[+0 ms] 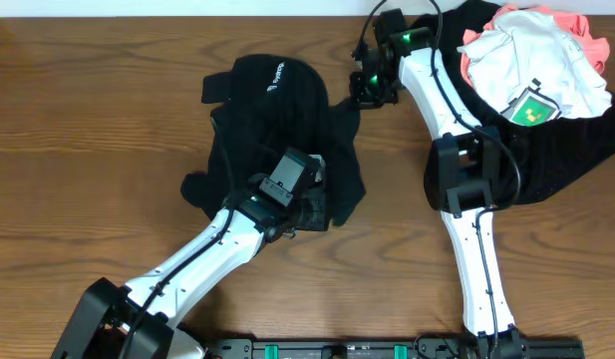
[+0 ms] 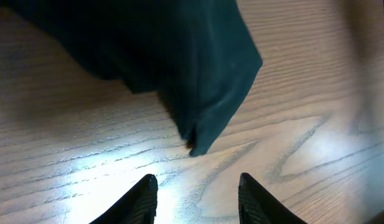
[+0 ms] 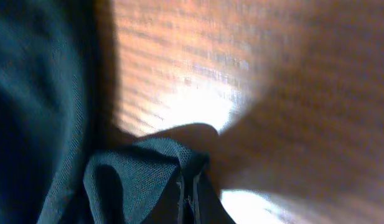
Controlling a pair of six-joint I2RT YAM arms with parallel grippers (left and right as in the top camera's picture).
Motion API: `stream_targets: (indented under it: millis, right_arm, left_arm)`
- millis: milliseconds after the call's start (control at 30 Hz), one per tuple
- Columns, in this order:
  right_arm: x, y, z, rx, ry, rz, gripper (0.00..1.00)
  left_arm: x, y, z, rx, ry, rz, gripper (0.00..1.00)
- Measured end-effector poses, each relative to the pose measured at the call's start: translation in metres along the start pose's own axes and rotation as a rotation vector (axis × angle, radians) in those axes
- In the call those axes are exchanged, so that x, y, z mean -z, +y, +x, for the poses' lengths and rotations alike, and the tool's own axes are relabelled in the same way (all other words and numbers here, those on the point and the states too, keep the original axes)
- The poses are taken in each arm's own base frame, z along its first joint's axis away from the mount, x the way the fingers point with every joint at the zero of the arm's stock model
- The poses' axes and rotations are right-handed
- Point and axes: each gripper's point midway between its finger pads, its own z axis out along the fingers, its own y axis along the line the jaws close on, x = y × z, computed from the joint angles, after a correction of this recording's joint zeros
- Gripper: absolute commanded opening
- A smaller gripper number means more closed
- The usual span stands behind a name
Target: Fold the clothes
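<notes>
My right fingers point(image 3: 210, 211) pinch a thin fold of black shirt point(image 1: 277, 110) (barely a bite). Left fingers point(image 2: 139, 199) part-spread, empty. Any tug could slip it free.

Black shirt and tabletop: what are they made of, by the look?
Black shirt: soft, matte fabric, probably a fine mesh-like knit; the right wrist view shows tiny pores, and it lies crumpled in limp folds.
Tabletop: wood or wood-look laminate, cannot tell which; brown grain lines, smooth semi-gloss finish that reflects light.
</notes>
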Motion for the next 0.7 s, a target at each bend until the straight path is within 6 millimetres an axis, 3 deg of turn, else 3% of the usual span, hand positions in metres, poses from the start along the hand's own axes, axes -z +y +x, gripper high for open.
stream_targets:
  millis: [200, 333, 433, 567, 700]
  right_arm:
    - [0.005, 0.000, -0.028, 0.027, -0.108, 0.006, 0.01]
    - [0.027, 0.006, -0.051, 0.048, -0.196, 0.015, 0.01]
    - [0.052, 0.014, -0.065, 0.064, -0.256, 0.012, 0.01]
    - [0.071, 0.021, -0.069, 0.072, -0.285, 0.016, 0.01]
    - [0.072, 0.022, -0.069, 0.074, -0.284, 0.020, 0.01]
  left_arm:
    - [0.000, -0.001, -0.001, 0.000, -0.004, 0.003, 0.43]
    - [0.000, -0.009, -0.014, -0.012, -0.057, 0.038, 0.43]
    - [0.003, -0.023, -0.033, -0.033, -0.137, 0.092, 0.49]
    - [0.006, -0.038, -0.047, -0.053, -0.202, 0.143, 0.52]
    - [-0.014, -0.051, -0.035, -0.089, -0.164, 0.157, 0.58]
